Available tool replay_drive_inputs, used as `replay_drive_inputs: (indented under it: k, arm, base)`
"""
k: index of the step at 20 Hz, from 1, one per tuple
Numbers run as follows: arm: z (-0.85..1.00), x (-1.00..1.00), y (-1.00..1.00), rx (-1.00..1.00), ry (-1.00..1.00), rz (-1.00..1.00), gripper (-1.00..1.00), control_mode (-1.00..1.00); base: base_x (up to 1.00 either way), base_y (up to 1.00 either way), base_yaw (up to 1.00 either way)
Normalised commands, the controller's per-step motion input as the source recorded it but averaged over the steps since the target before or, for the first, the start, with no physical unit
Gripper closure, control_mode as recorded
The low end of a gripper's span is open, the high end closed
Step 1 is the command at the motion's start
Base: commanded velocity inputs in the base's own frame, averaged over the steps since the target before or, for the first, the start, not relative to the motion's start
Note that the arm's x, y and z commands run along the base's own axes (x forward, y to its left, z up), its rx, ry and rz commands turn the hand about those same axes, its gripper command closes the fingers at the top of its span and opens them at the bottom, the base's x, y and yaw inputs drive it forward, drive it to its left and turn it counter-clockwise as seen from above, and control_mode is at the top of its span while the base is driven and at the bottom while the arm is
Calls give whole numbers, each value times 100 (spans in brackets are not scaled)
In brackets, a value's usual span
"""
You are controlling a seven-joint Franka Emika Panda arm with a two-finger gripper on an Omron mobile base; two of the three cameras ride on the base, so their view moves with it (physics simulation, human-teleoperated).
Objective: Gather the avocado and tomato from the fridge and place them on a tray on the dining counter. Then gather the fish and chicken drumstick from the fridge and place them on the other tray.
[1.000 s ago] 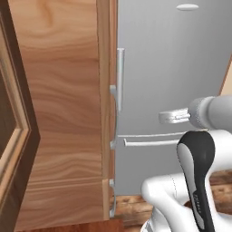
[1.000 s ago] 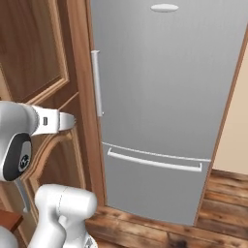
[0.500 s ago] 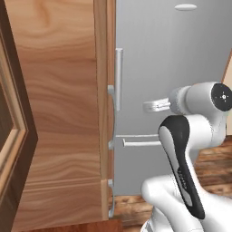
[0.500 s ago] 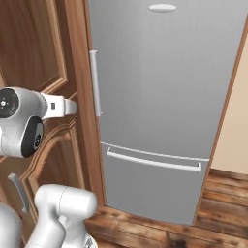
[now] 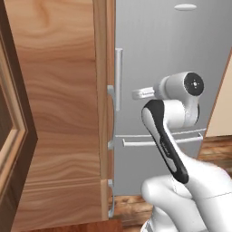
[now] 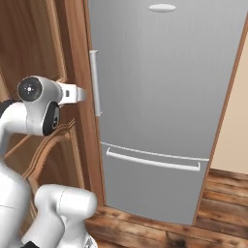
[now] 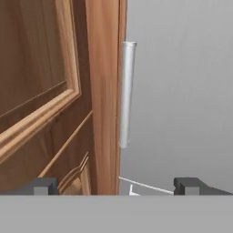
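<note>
The task is barely begun: the fridge (image 6: 160, 97) stands shut, nothing yet gathered. The hand (image 7: 118, 184), its fingers spread wide and empty, points at the vertical bar handle (image 7: 126, 93) at the door's left edge, beside the wooden cabinet (image 5: 54, 113).

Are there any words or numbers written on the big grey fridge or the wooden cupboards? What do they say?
No text can be read anywhere.
The fridge has a small oval badge near its top, but it is plain grey with no letters showing.
The vertical bar handle, the drawer handle and the wooden cabinets carry no words, numbers or signs.
</note>
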Motion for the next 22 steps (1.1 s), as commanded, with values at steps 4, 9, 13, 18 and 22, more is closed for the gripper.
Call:
replay_drive_inputs:
  k: [4,9,13,18,22]
  arm:
    - [0,79,0,0,0,0,-100,-100]
    - [0,66,0,0,0,0,-100,-100]
    - [-4,58,0,0,0,0,-100,-100]
    - [-3,49,0,0,0,0,-100,-100]
    - [-6,38,3,0,0,0,-100,-100]
  base:
    - [0,0,0]
    - [0,0,0]
    - [0,0,0]
    - [0,0,0]
    - [0,0,0]
